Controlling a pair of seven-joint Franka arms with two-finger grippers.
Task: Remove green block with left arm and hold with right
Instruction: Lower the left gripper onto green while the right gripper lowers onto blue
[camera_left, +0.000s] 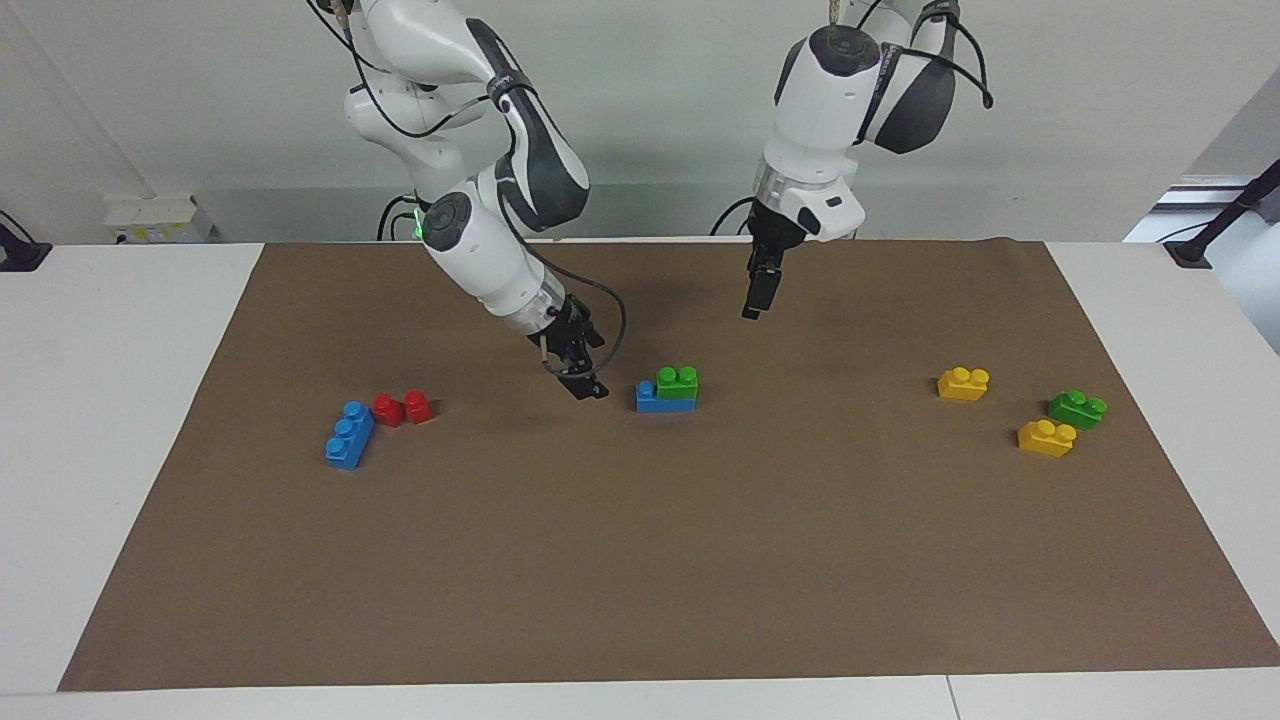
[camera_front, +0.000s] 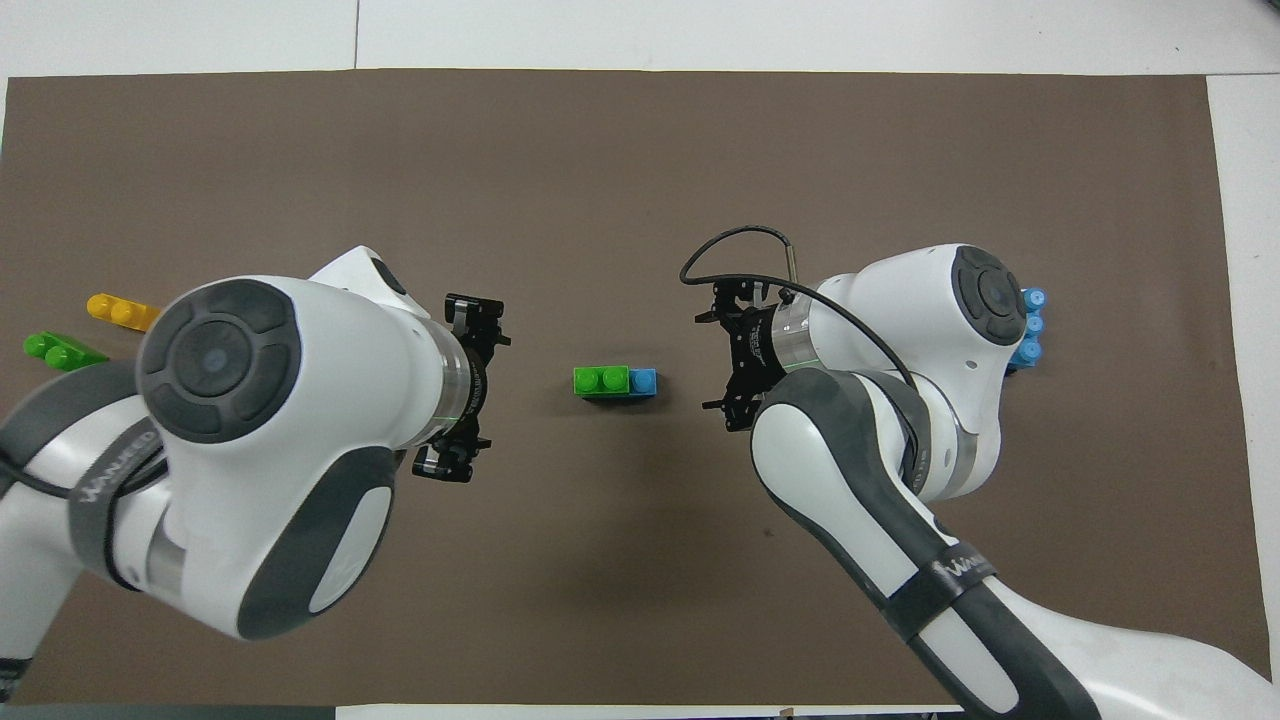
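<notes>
With both sets of jaws released, I'd pinch the blue brick (camera_left: 655, 399) between the right gripper's (camera_left: 585, 385) jaws, then lower the left gripper (camera_left: 752, 300) squarely over the green block (camera_left: 678, 384).

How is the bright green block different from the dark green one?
The bright green block is lime-coloured; the dark green block is deeper green. The bright one sits stacked on a blue block mid-mat; the dark one lies on the mat beside a yellow block. Both have two round studs.
</notes>
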